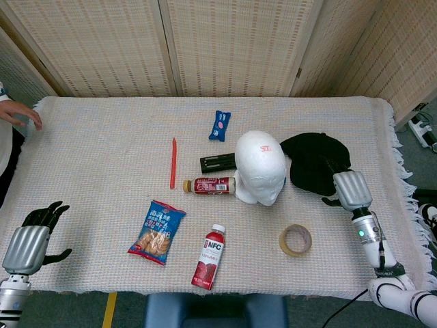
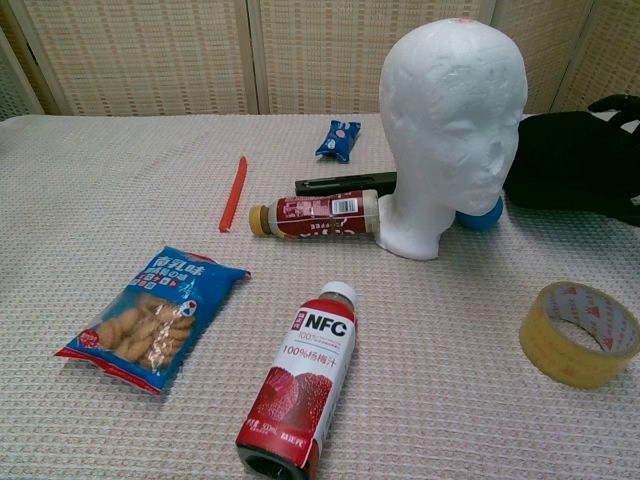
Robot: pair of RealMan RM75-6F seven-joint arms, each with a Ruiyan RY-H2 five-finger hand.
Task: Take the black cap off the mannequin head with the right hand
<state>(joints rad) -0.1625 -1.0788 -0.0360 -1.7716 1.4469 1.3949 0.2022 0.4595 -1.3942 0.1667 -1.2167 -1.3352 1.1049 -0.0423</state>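
Observation:
The white foam mannequin head (image 1: 260, 167) (image 2: 452, 120) stands bare in the middle of the table. Just to its right the black cap (image 1: 314, 158) (image 2: 565, 160) lies flat on the cloth. My right hand (image 1: 349, 189) is at the cap's near right edge; its dark fingers (image 2: 622, 105) are spread above and beside the cap and grip nothing. My left hand (image 1: 31, 240) hovers at the near left corner with its fingers apart and nothing in it; the chest view does not show it.
Around the head lie a brown bottle (image 1: 209, 185), a black case (image 1: 218, 162), a blue packet (image 1: 219, 125), a red stick (image 1: 173, 162), a snack bag (image 1: 157, 231), an NFC juice bottle (image 1: 210, 256), a tape roll (image 1: 295, 240) and a blue ball (image 2: 481, 215). A person's hand (image 1: 20, 115) reaches in at far left.

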